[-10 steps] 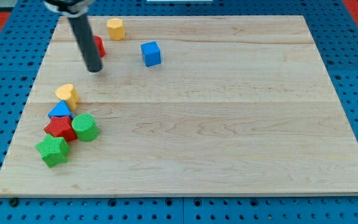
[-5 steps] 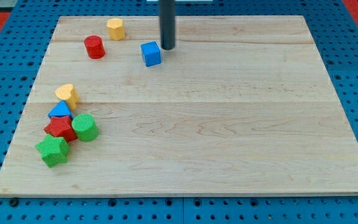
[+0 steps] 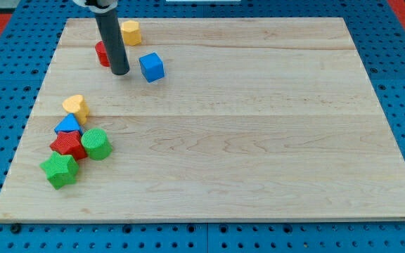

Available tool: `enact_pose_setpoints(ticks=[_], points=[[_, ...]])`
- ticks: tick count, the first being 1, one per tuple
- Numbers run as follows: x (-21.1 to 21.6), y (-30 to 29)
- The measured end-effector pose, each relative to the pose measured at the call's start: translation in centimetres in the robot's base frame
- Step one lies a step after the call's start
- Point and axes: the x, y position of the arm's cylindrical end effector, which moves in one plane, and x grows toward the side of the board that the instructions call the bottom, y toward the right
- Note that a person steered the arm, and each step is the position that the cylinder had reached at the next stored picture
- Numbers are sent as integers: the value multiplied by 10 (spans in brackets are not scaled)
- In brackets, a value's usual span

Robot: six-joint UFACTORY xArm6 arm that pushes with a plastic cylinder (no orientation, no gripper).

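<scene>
My tip [image 3: 120, 71] rests on the board near the view's top left, just left of the blue cube [image 3: 151, 67], with a small gap between them. The rod hides part of the red cylinder [image 3: 103, 53] behind it. A yellow hexagonal block [image 3: 130, 32] lies above, near the board's top edge. The blue cube is the block nearest my tip on the right; the red cylinder is close on its upper left.
A cluster sits at the view's lower left: a yellow heart [image 3: 76, 107], a blue triangle [image 3: 67, 124], a red block [image 3: 68, 144], a green cylinder [image 3: 96, 143] and a green star [image 3: 60, 170]. The wooden board [image 3: 259, 140] lies on a blue pegboard.
The rod swung from left to right of the blue cube, then back left. The blue cube has slid left and slightly down. The red cylinder is again partly hidden.
</scene>
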Motion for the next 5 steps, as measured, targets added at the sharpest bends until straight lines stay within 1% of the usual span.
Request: enact_pose_setpoints(ticks=[2,5], points=[[17,-22],[32,51]])
